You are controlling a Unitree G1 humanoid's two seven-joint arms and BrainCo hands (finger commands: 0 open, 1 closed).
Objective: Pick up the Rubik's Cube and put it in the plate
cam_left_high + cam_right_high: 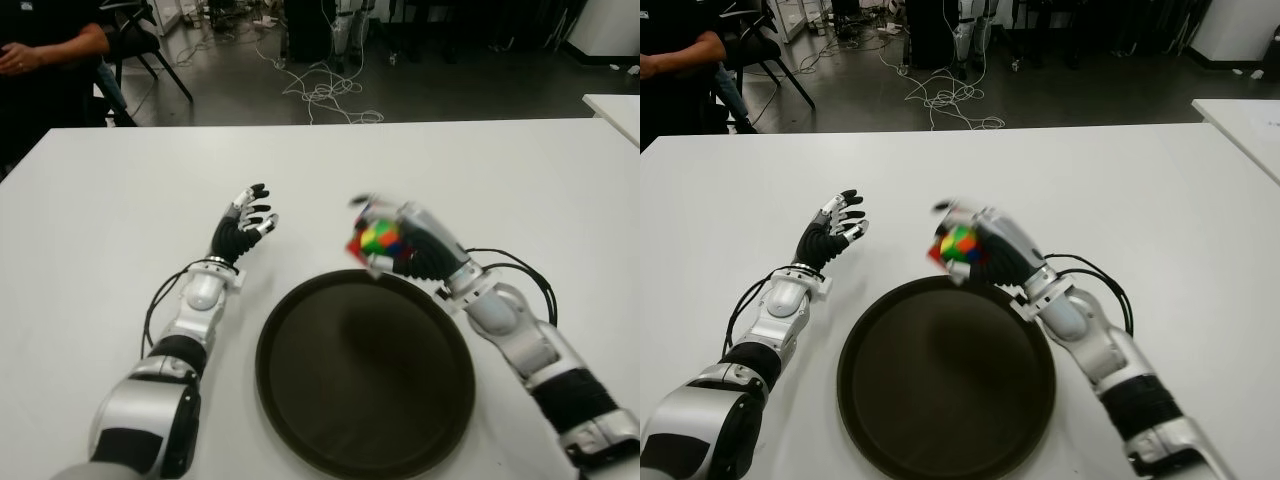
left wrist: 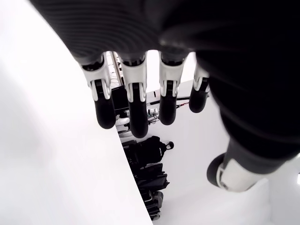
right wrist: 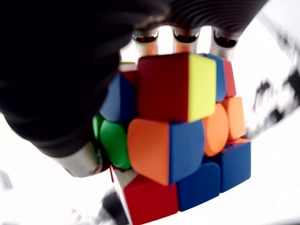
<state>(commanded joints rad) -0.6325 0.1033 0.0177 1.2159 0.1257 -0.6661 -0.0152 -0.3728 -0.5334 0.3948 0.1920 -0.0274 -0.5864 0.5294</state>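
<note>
White tabletop (image 1: 120, 200) fills most of what I see from the head camera; beyond its far edge the floor is dark, with loose cables (image 1: 320, 95) strewn across it, a chair (image 1: 150, 45) at the far left, and a person (image 1: 45, 60) in dark clothes beside that chair; a second white table (image 1: 615, 110) shows at the far right edge. On my table sits a round dark plate (image 1: 290, 420), near the front, between my two arms. My right hand (image 1: 405, 245) is just past the plate's far rim, toward its right side, and its fingers are wrapped around the cube (image 1: 378, 240); the cube is up off the table, at the plate's far edge, tilted in the grasp; in the right wrist view I see its red, yellow, blue, orange and green faces (image 3: 173, 131) pressed against the palm, with fingertips (image 3: 145, 40) hooked over its far side. My left hand (image 1: 245, 225) shows to the left of the plate, well apart from the cube; its fingers (image 2: 136, 108) are extended and relaxed, holding nothing; whether it touches the table I cannot tell.
</note>
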